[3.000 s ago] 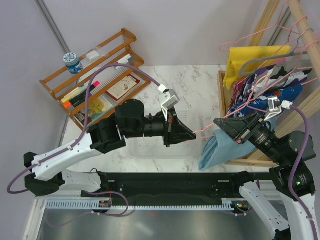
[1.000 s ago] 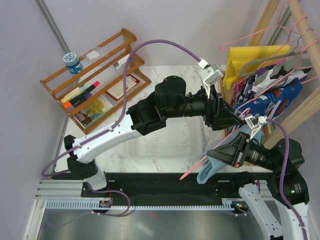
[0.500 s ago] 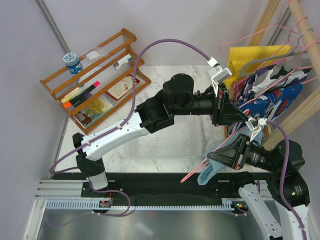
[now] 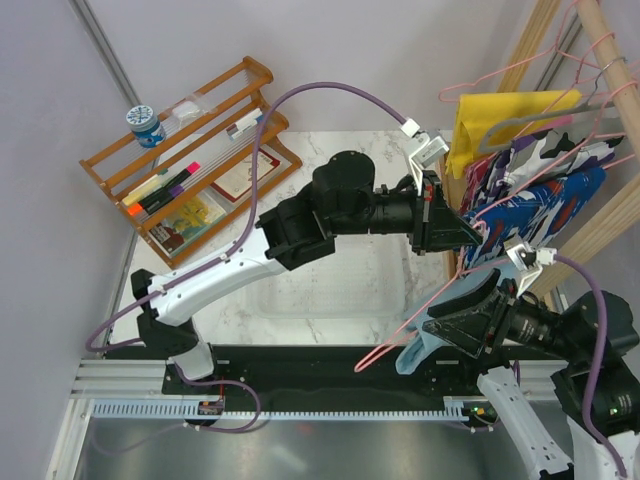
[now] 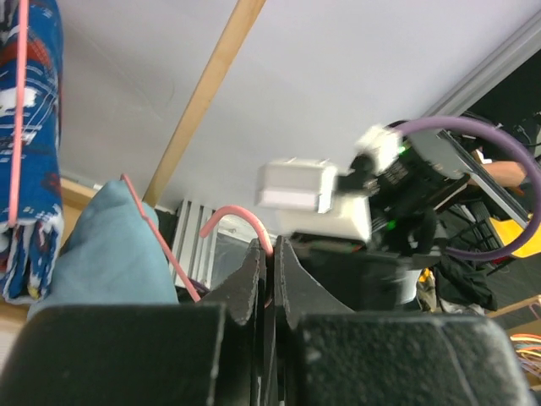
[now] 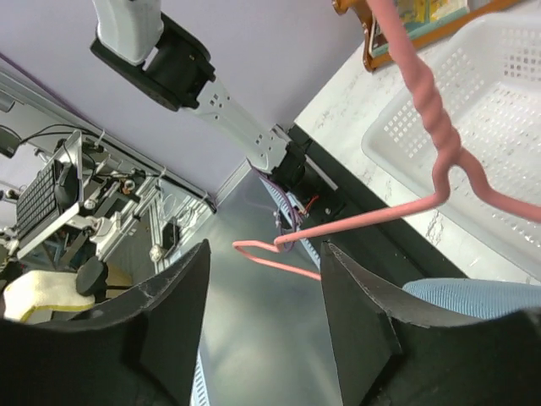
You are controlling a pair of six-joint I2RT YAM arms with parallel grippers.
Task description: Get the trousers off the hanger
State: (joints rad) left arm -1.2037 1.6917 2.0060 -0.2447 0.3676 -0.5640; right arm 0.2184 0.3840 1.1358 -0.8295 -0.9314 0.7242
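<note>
**Thin-wire grip, and open jaws around the wrong thing**

The left gripper point(image 5: 270, 245) reaches across to the right. Its jaws are almost shut, with only a slit between them, and the pink wire of the hanger point(image 6: 425, 110) is pinched in that slit. That is a narrow hold on a round wire. If the cloth is pulled, the hanger could twist in the jaws or slide out, and the frame would go with the cloth.

The trousers point(image 5: 110, 254) are on the hanger, bunched low at the near right. They are just beside the right gripper and near of the tray point(image 6: 507, 101), not over it. If they came free here, I judge they would land on the black bar by the arm bases or slip off the near edge.

The right gripper point(image 6: 264, 249) has its jaws wide apart and holds nothing. One arm of the hanger crosses the gap between them, and the blue cloth lies outside the right finger. Closing now would likely trap wire instead of cloth, so both arms would be pulling on the hanger. The end of that arm also points near and left, towards the cables by the bases, and could catch one of them.

Far right, the patterned clothes point(image 5: 30, 127) hang close by, so a wide swing could foul them.
</note>
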